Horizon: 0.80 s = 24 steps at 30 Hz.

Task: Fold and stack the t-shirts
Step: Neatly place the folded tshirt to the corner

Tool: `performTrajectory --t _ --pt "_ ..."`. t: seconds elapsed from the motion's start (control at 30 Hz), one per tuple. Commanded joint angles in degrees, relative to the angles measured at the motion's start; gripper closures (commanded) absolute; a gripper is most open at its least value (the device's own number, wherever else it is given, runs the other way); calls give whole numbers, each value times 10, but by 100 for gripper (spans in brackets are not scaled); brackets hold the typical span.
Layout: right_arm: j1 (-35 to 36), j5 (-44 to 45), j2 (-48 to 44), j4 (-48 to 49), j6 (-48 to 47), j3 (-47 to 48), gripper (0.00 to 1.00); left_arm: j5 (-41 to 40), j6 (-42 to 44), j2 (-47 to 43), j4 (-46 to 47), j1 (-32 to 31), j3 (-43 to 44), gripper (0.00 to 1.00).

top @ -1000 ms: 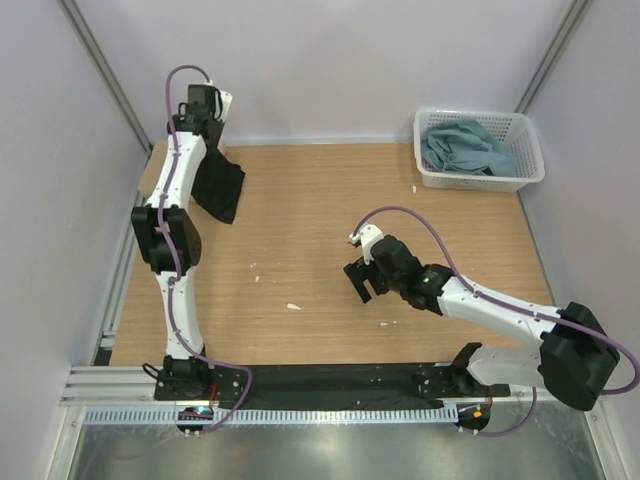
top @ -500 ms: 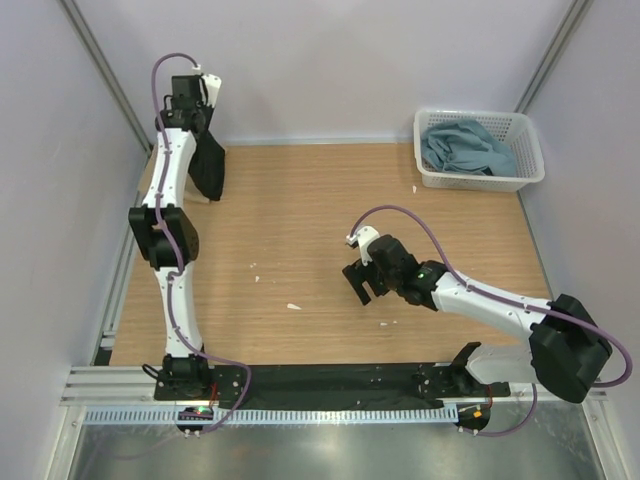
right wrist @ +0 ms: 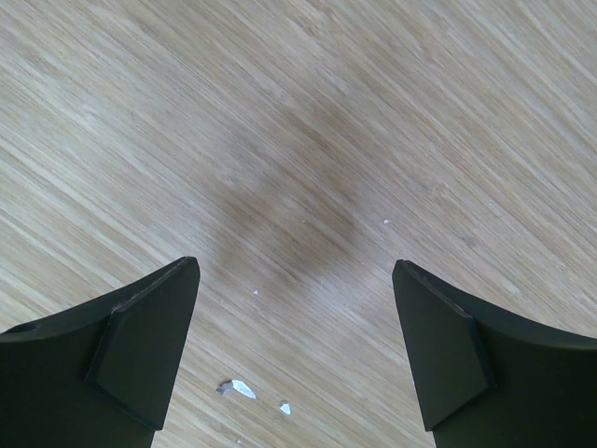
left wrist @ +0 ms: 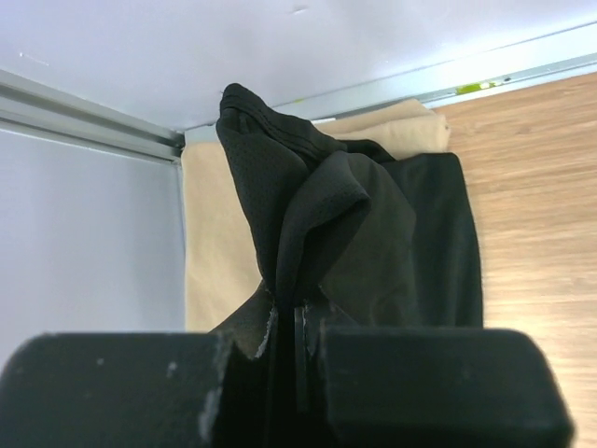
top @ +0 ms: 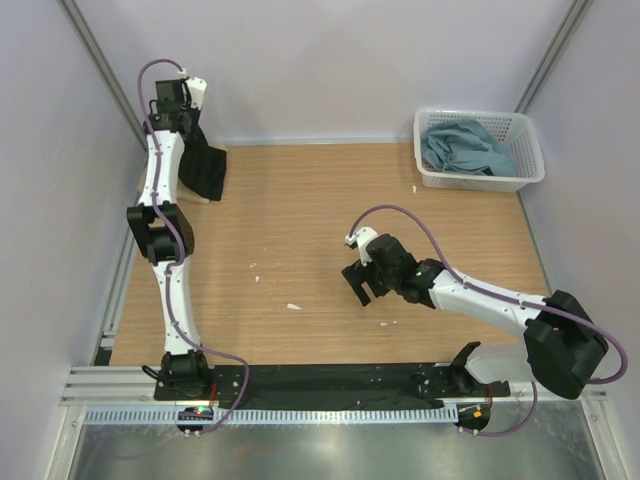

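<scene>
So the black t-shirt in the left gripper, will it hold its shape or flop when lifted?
Probably floppy: the black t-shirt hangs in bunched folds from the shut left gripper. Likely light, since one pinch holds it up. It may drape unevenly onto the tan t-shirt.

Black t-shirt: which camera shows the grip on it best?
Left wrist: close up, the black t-shirt sits pinched in the shut left gripper. Top external shows it small, hanging at the far left corner. Right wrist shows none of it, only table.

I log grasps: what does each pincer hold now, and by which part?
The left pincer is shut on the black t-shirt, pinching a bunched fold; which part cannot be told. The right pincer is open and holds nothing.
</scene>
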Motion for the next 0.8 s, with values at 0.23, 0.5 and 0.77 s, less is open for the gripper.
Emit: performTrajectory --t 0.23,0.5,0.77 --pt "-4 -18 40 -1 0 41 9 36 31 26 121 22 3 100" --pt "-8 -22 81 5 4 65 8 14 36 36 169 41 -46 100" --pt "-18 -29 110 5 10 84 8 14 5 56 210 73 -37 70"
